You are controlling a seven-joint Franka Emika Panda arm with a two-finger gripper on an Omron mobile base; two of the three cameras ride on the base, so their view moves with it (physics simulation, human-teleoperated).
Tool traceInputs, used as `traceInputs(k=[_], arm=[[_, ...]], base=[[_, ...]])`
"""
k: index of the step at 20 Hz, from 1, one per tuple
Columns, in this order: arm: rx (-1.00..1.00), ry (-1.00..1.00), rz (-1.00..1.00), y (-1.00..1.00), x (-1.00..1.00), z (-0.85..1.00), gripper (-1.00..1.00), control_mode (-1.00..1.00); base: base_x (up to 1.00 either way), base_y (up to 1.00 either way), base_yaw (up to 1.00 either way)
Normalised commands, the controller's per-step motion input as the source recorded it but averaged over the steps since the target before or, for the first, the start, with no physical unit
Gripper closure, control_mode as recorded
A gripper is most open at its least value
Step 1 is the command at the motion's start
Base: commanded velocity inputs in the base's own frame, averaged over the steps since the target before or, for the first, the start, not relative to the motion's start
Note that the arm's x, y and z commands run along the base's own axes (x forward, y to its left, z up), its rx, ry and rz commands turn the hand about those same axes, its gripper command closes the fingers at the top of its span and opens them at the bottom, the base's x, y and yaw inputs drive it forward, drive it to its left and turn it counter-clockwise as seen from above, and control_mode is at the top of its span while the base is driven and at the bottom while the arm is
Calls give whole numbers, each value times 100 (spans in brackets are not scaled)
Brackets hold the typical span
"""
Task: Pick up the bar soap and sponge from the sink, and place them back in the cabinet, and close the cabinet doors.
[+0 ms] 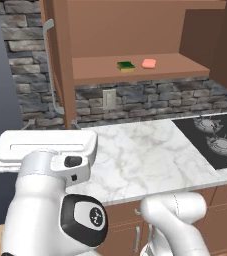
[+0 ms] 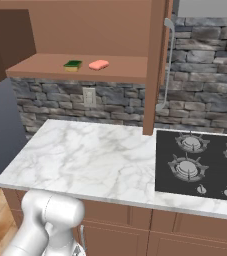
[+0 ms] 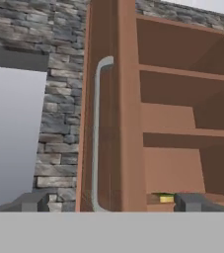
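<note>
Bar soap (image 1: 149, 63) and sponge (image 1: 126, 66) are lying on the cabinet (image 1: 135, 70) shelf, upper centre of frame. The gripper (image 3: 111, 202), spread wide and holding nothing, is facing the left door's handle (image 3: 96, 133); a misjudged approach could be glancing off the door edge (image 3: 126, 104).

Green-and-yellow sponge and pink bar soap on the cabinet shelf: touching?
Apart. Left base view shows bare brown shelf between the green-and-yellow sponge and pink bar soap.

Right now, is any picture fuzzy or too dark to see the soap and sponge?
Left base view: even light, sponge and bar soap clear on the cabinet shelf. Right base view: the same, soft shadow under the shelf. Hand view: slightly blurry, sponge barely peeking out.
</note>
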Motion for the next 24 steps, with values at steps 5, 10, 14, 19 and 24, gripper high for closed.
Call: traceInputs(k=[5,10,14,19,24], arm=[[0,0,-10,12,21,-4,-100,-100],[0,0,-11,14,18,-9,-100,-100],[0,-1,-11,14,20,-12,-100,-100],[0,-2,-11,12,31,-6,-100,-100],[0,0,-9,7,33,-1,-100,-100]], base=[[0,0,0],[0,0,0],[0,0,0],[0,0,0],[0,0,0]])
